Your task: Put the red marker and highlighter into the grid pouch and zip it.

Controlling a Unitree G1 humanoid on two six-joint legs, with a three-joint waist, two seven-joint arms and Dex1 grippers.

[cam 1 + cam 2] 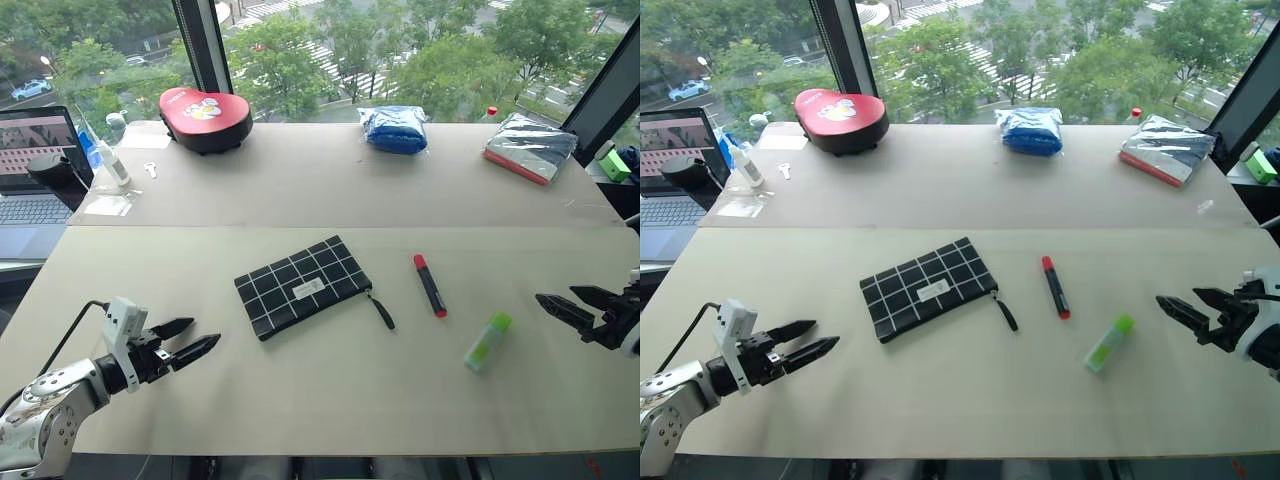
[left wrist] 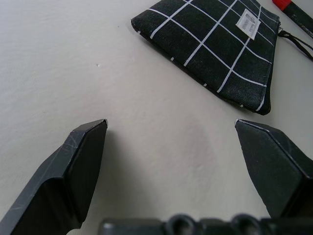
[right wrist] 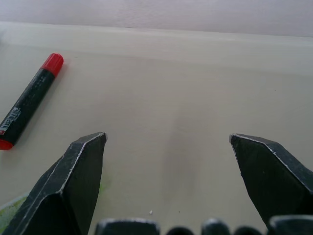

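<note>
A: Item one, the grid pouch [image 1: 303,287]?

B: Lay flat on the near counter [image 1: 320,400], left of centre, set at a slant, white label up. Its zipper pull cord [image 1: 381,310] trailed off the right end toward the marker. Nothing rested on it.

A: Item two, the red marker [image 1: 430,285]?

B: Flat on the counter, just right of the pouch and apart from it, black barrel, red cap pointing away from the robot.

A: Item three, the highlighter [image 1: 487,342]?

B: Light green, lying on the counter nearer the robot than the marker and to its right, tilted, touching neither marker nor pouch.

A: Left hand [image 1: 189,339]?

B: Fingers spread wide, holding nothing, hovering over bare counter near the front left, pointing toward the pouch and well short of it.

A: Right hand [image 1: 568,304]?

B: Also spread wide and empty, at the right edge, pointing in toward the highlighter with a clear gap between them.

A: Other stock?

B: On the far counter: a red padded case [image 1: 205,118], a blue plastic-wrapped bundle [image 1: 394,129], and a silver-wrapped packet [image 1: 528,146]. A laptop [image 1: 38,165] stood at far left, with a small bright green block [image 1: 614,164] at far right.
</note>
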